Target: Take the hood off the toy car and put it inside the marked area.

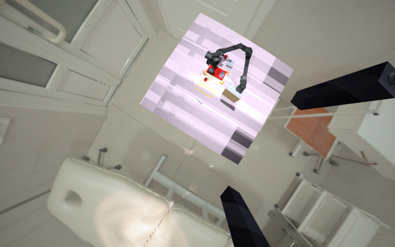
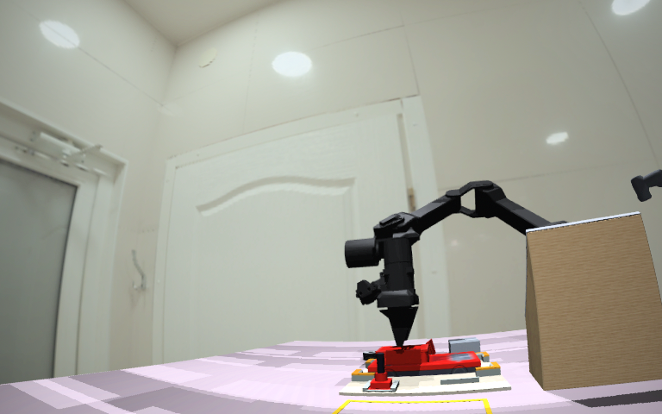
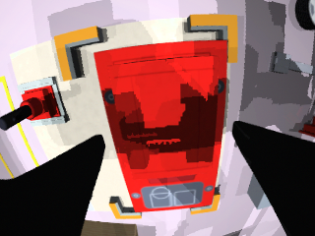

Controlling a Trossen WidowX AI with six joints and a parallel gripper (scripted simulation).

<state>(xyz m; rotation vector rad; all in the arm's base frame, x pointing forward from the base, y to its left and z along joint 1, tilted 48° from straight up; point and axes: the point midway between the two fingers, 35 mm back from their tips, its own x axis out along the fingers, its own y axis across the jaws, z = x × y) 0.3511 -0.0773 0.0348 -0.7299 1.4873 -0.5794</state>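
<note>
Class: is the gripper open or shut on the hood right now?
Open. In the wrist view the gripper has both fingers spread either side of the red car, gripping nothing.

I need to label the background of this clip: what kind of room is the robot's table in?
Probably a clinic treatment room: a padded white couch with a face hole, a metal cart, pale panelled doors.

Your arm (image 2: 493, 204) reaches out, wrist bent straight down; the claw (image 2: 400, 341) is spread wide, holding nothing.
</note>
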